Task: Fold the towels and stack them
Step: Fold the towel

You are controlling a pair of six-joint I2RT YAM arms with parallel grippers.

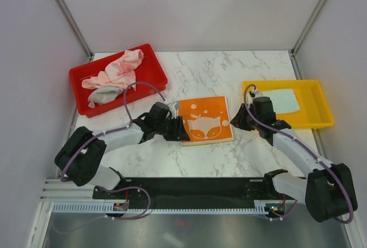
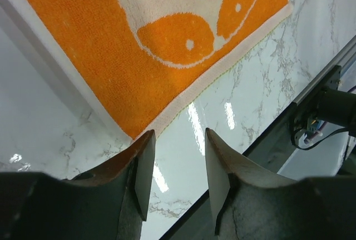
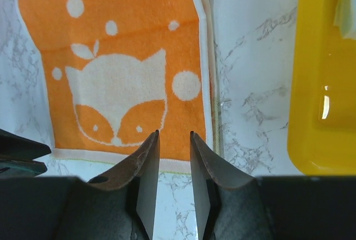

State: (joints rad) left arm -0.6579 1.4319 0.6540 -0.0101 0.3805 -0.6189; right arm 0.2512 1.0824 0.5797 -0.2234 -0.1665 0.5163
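**Top external view.** Only this view shows the whole layout. Locate the folded orange towel (image 1: 207, 120) with its fox print, lying flat at the middle of the marble table (image 1: 200, 70). The left gripper (image 1: 182, 128) sits at the towel's left edge and the right gripper (image 1: 236, 123) just off its right edge. Count two trays:
- The red tray (image 1: 97, 109) at the rear left holds a crumpled pink bundle (image 1: 117, 70) and one grey-white towel (image 1: 104, 95). You cannot tell how many cloths make up the bundle.
- The yellow tray (image 1: 309, 123) at the right holds one pale mint towel (image 1: 283, 100), lying flat.

Bare table lies behind the orange towel and between it and the arm bases.

**Left wrist view.** Here you see the left gripper (image 2: 177, 162) with its fingers spread and nothing between them. One corner of the orange towel (image 2: 139, 45) ends just beside the left fingertip; contact cannot be confirmed. Below that edge is bare table (image 2: 261, 84).

**Right wrist view.** The right gripper (image 3: 174, 156) shows its fingers parted by a narrow gap, gripping nothing, above the near hem of the orange towel (image 3: 122, 84). A strip of bare table separates the towel's right edge from the yellow tray (image 3: 322, 84). The pale mint towel (image 3: 347, 6) shows only at the top right corner.
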